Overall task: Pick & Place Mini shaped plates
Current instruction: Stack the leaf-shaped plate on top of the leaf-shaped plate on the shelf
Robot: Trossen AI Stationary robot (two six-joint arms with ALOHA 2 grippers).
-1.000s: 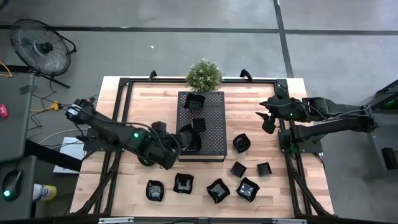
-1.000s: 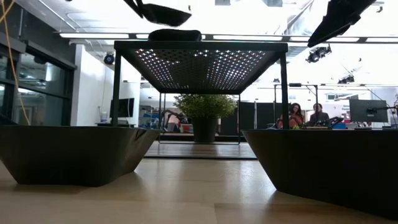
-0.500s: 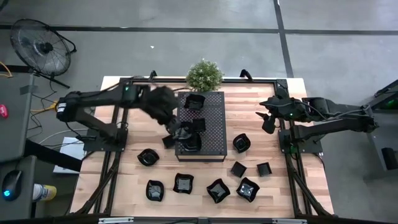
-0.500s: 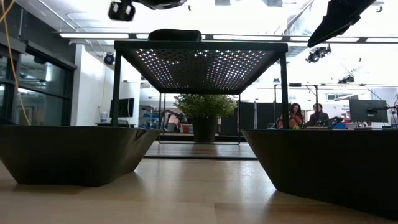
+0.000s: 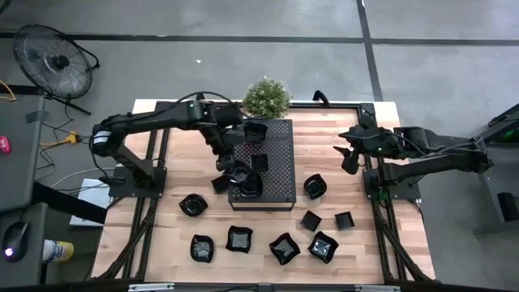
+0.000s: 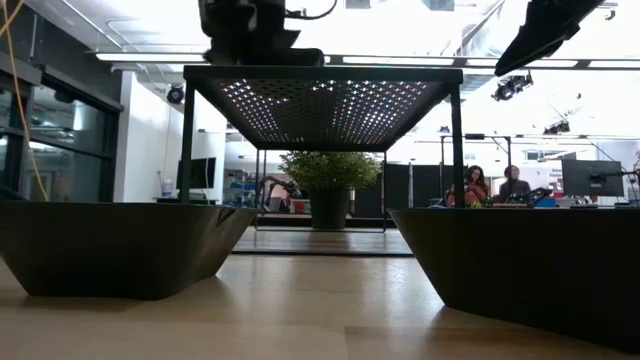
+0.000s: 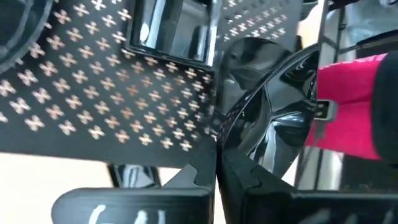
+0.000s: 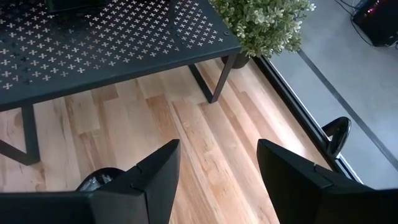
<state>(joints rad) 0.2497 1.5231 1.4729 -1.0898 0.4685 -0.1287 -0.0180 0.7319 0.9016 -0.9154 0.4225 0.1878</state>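
Observation:
Several glossy black mini plates lie on the wooden table (image 5: 162, 235), such as one (image 5: 192, 204) left of the black perforated tray (image 5: 280, 182) and a row (image 5: 284, 247) near the front edge. More rest flat on the tray, one square (image 7: 168, 31). My left gripper (image 5: 231, 156) hangs over the tray's left edge, shut on a round mini plate (image 7: 273, 124). My right gripper (image 5: 350, 156) waits open above the table right of the tray, nothing between its fingers (image 8: 149, 180). My left gripper pinches the round plate's rim (image 7: 227, 144) between its two shut fingers (image 7: 186, 186), coming slanting down from the table's left side. The plate stands tilted on edge beyond the fingertips, over the tray. I cannot tell whether its lower part touches the tray.
The tray stands on thin legs (image 6: 188, 150), with free room beneath it. A potted plant (image 5: 266, 97) sits at the far edge behind it. Two plates (image 6: 110, 245) (image 6: 530, 270) fill the low view's foreground. People sit in the room beyond.
My left arm has swung from the table's near left, beside the tray, toward the far edge and now reaches over the tray's left edge. Its wrist has rolled, and it stays shut on the plate. A plate left of the tray, covered by the arm before, now shows.

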